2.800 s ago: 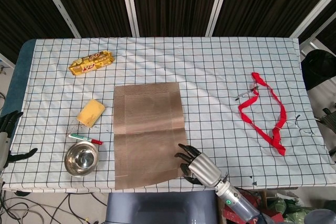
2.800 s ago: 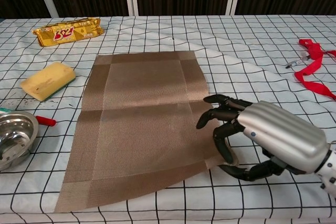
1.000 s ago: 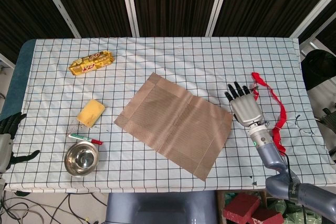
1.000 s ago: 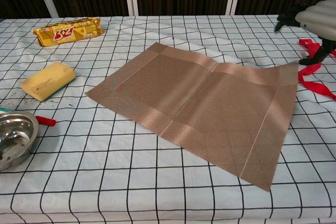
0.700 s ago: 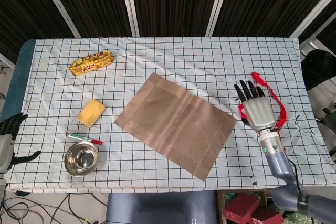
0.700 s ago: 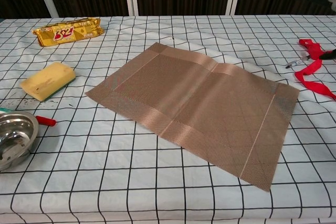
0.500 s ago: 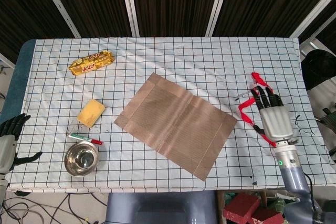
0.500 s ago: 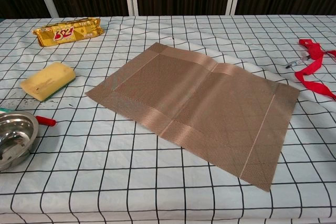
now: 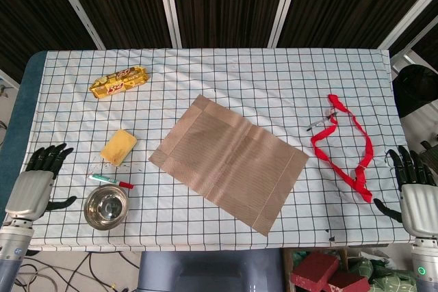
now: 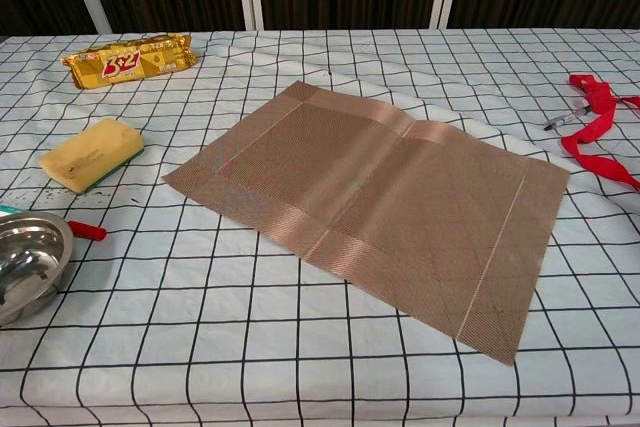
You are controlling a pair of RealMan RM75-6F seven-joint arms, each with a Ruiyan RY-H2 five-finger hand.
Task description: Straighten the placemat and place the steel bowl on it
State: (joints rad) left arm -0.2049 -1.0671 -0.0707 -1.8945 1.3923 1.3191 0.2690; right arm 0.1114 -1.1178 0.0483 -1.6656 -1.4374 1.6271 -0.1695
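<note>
The brown woven placemat (image 9: 229, 162) (image 10: 370, 202) lies flat mid-table, turned at an angle to the table edges. The steel bowl (image 9: 105, 207) (image 10: 25, 262) stands upright near the front left, off the mat. My left hand (image 9: 35, 187) hovers over the table's left front edge, left of the bowl, fingers spread and holding nothing. My right hand (image 9: 415, 198) is at the far right front corner, past the table edge, fingers spread and empty. Neither hand shows in the chest view.
A yellow sponge (image 9: 118, 146) and a red-capped marker (image 9: 111, 181) lie just behind the bowl. A yellow snack packet (image 9: 120, 81) sits back left. A red ribbon (image 9: 349, 148) and a small pen (image 9: 320, 124) lie to the right of the mat.
My right hand has let go of the mat after turning it and has drawn back to the right front corner. My left hand has moved a little closer to the bowl.
</note>
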